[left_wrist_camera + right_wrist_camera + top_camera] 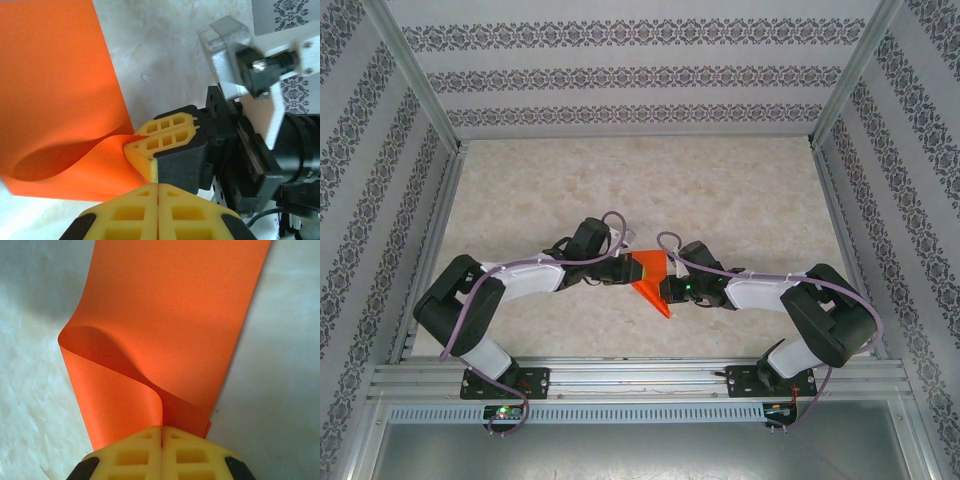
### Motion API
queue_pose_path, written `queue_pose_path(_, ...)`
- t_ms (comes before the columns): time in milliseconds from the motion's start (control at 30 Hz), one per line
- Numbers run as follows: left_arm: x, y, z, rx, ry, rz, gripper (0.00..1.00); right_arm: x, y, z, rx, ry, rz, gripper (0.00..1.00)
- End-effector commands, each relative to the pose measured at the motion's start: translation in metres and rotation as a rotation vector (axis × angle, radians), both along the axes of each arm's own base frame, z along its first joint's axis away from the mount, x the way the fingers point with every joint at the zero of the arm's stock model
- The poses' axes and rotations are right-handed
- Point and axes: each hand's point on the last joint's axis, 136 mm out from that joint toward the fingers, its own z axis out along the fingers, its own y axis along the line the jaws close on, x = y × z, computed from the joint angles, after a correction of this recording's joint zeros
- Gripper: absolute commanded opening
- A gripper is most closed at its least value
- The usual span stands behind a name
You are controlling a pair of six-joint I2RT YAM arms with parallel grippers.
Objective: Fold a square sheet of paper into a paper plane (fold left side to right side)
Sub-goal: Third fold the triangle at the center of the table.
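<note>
The square sheet of paper is bright orange-red and lies between the two grippers at the middle of the table. My right gripper is shut on a raised edge of it, with a sliver of orange in the seam of its yellow pads. From that pinch the paper curls up in a soft loop over the flat part. In the left wrist view, the right gripper holds the lifted paper. My left gripper sits just above it, pads pressed together, with no paper showing between them.
The marbled beige tabletop stretches away behind the paper. Patterned walls and a metal frame close it in on three sides. The right arm's wrist camera mount stands close to my left gripper.
</note>
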Motion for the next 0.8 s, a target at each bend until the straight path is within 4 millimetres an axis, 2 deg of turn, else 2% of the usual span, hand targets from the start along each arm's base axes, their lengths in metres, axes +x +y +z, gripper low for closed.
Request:
queue_pose_path(0, 0.003, -0.017, 0.002, -0.050, -0.004, -0.020, 0.08, -0.022, -0.026, -0.036, -0.130, 0.116, -0.030, 0.00)
queue_pose_path(200, 0.004, -0.022, -0.013, -0.049, 0.026, -0.022, 0.07, -0.022, -0.027, -0.037, -0.140, 0.118, -0.028, 0.00)
queue_pose_path(500, -0.002, -0.014, -0.042, 0.017, 0.070, -0.012, 0.07, -0.022, -0.028, -0.039, -0.150, 0.122, -0.028, 0.00)
queue_pose_path(767, -0.004, -0.006, -0.058, 0.084, 0.087, -0.011, 0.07, -0.022, -0.029, -0.039, -0.158, 0.124, -0.027, 0.00)
